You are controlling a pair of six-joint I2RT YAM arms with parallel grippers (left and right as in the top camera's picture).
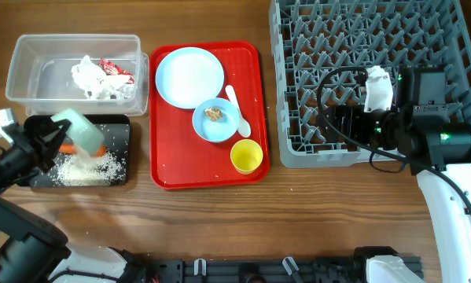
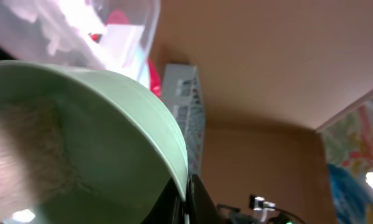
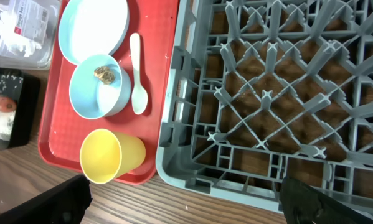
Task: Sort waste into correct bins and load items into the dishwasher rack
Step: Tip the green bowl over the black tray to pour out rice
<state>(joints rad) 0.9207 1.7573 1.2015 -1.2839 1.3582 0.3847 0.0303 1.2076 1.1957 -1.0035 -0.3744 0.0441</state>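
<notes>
While my left pincer [image 1: 60, 140] holds the pale green bowl [image 1: 79, 130] tilted, right pincer [image 3: 183, 210] hangs wide

Bowl's clamped at the rim above the black tray [image 1: 119, 130], where rice [image 1: 86, 167] and carrot [image 3: 0, 101] lie. Right one's over the near edge of the dishwasher rack [image 1: 361, 31]

Red tray [image 1: 172, 161], pale green bowl [image 1: 79, 130]

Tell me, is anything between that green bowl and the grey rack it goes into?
Yes. The red tray lies between the pale green bowl, held over the black tray, and the grey rack. It carries a plate, blue bowl, spoon and yellow cup. Lifted high enough, the bowl could probably pass over them.
</notes>
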